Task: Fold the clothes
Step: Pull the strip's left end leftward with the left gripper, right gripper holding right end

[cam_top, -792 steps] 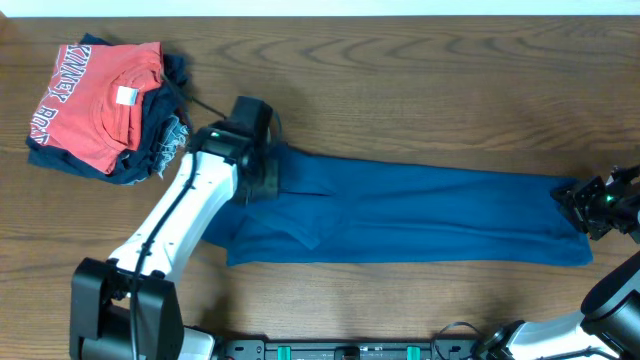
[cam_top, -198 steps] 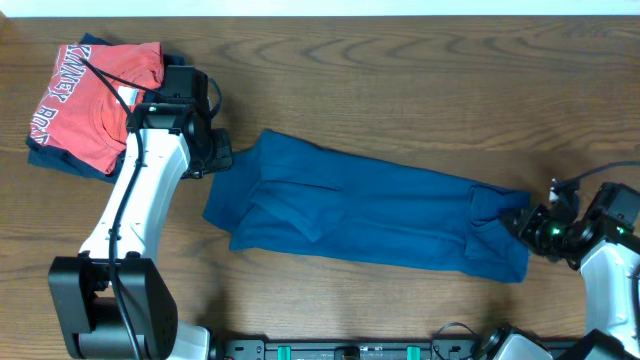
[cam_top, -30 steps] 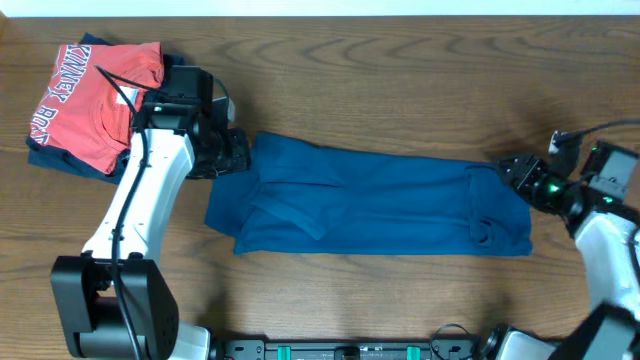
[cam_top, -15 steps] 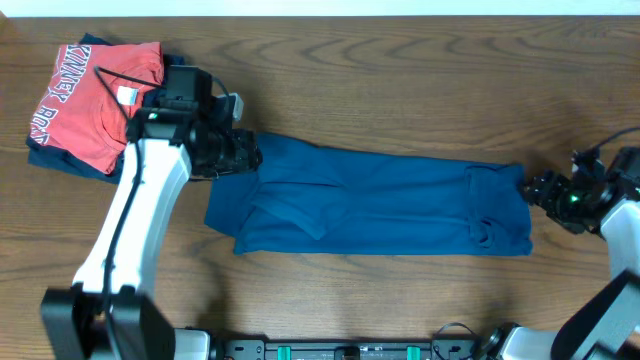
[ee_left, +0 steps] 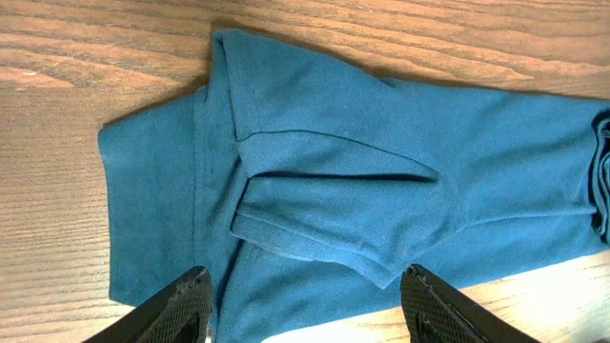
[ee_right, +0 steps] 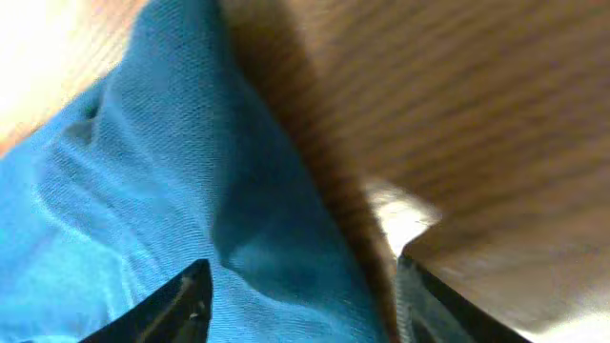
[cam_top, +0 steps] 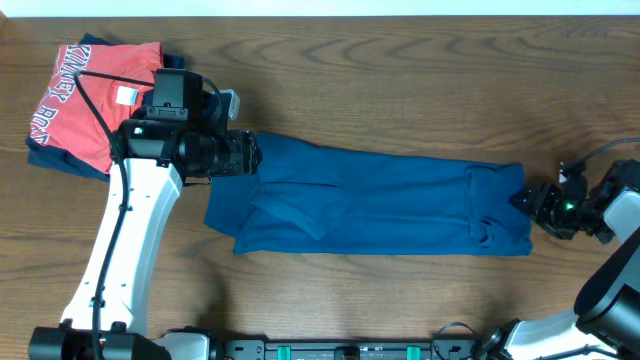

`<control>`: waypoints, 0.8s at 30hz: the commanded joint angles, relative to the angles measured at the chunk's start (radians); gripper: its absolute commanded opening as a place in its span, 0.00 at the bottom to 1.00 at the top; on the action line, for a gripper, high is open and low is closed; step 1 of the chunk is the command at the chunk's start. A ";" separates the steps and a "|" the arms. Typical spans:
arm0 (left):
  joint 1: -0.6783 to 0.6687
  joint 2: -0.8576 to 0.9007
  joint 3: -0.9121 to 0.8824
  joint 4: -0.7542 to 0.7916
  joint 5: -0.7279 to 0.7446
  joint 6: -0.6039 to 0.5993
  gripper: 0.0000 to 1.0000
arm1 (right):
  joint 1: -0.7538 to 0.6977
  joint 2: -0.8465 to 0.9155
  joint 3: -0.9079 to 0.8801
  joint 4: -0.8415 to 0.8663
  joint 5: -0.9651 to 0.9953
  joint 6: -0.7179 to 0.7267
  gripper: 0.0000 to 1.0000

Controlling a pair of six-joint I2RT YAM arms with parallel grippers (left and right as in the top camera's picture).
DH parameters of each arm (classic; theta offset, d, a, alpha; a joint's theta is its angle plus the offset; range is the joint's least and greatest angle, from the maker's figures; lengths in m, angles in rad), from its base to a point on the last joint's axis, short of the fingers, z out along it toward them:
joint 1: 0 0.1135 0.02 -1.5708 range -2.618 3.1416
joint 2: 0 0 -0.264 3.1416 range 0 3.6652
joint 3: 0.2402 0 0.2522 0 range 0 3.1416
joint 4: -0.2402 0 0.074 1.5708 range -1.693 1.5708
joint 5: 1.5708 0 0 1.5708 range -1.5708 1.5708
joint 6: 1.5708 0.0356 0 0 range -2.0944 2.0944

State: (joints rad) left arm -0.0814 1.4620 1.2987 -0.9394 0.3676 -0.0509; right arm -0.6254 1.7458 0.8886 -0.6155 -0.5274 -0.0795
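The clothes point(cam_top: 380, 205) are one deep-blue garment, laid out as a long flat strip across the table's middle. My left gripper point(cam_top: 250, 153) hovers over its left end, jaws open. In the left wrist view the two fingers point(ee_left: 186, 310) stand wide apart above the folded sleeve of the clothes point(ee_left: 362, 162), holding nothing. My right gripper point(cam_top: 528, 198) sits low at the right edge. In the right wrist view it point(ee_right: 300, 305) is open, with the blue cloth's corner point(ee_right: 191, 191) lying between the jaws.
A red T-shirt point(cam_top: 85, 95) with white lettering lies folded on a dark navy piece point(cam_top: 60, 162) at the back left, just behind my left arm. Bare wooden table point(cam_top: 400, 70) surrounds the garment.
My left gripper has opened wider and lifted off the garment's left end. My right gripper swung away from the upper right corner and came back low at the right edge.
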 commanded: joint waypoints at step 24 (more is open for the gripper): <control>0.000 -0.001 0.014 -0.006 0.002 0.014 0.66 | -0.056 -0.154 0.042 0.006 0.133 0.118 0.01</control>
State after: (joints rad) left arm -0.0814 1.4620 1.2987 -0.9398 0.3676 -0.0509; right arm -0.6872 1.6184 0.9112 -0.6060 -0.4751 -0.0044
